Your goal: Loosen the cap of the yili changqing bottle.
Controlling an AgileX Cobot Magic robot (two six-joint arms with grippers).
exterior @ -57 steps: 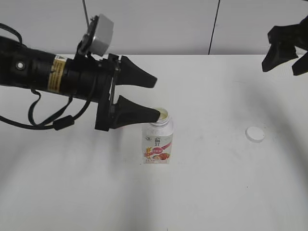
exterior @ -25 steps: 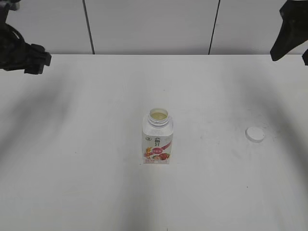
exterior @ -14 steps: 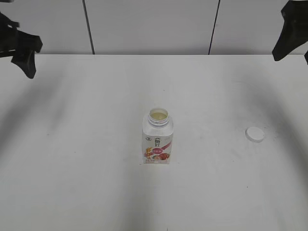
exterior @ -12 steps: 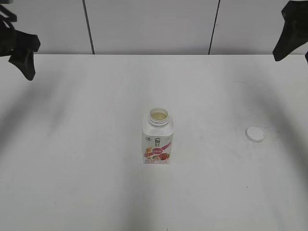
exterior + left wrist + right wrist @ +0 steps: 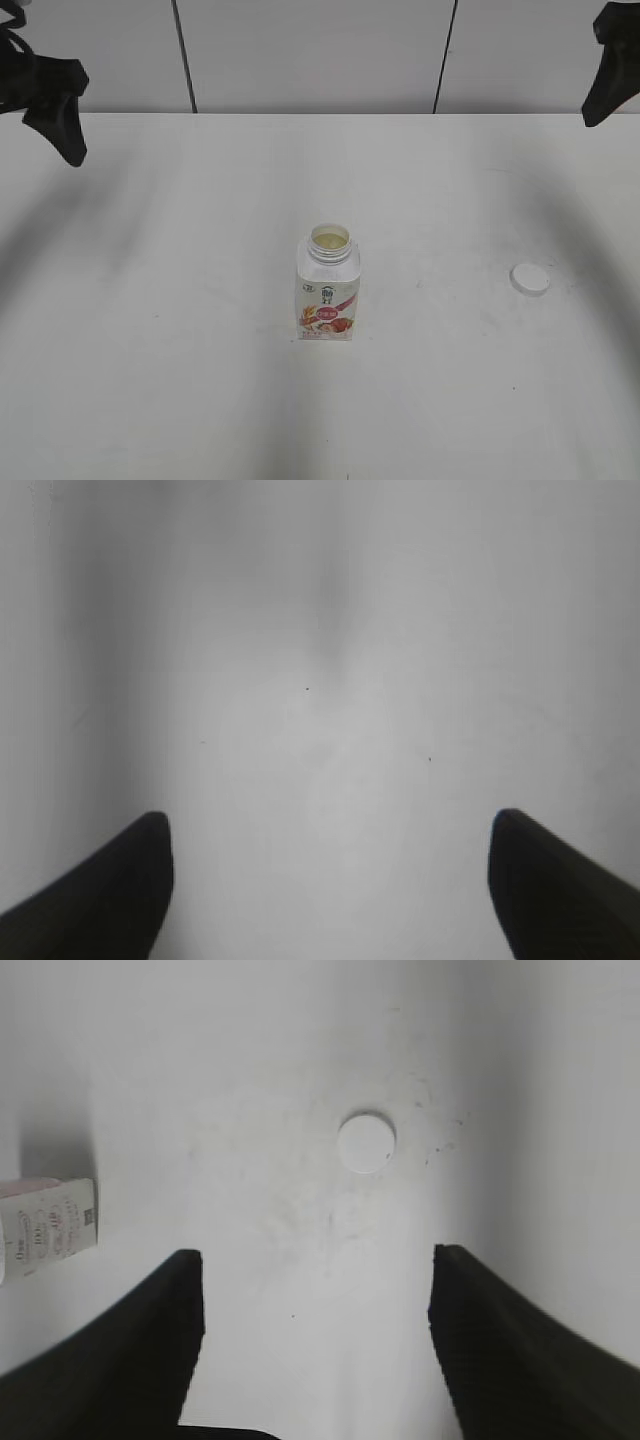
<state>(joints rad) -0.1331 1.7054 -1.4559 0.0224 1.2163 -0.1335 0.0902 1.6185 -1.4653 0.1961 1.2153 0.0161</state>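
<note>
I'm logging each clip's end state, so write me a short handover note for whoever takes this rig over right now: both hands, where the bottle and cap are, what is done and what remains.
Left hand: open, empty, up at the far left edge over bare table.
Right hand: open, empty, raised at the far right, its camera looking down on the cap.
Yili changqing bottle: upright mid-table, neck open, nothing touching it.
Cap: off the bottle, lying flat on the table to its right, well apart from it.
Done: cap is loosened and fully removed.
Left: nothing on the cap; neither hand is near the bottle or the cap.
</note>
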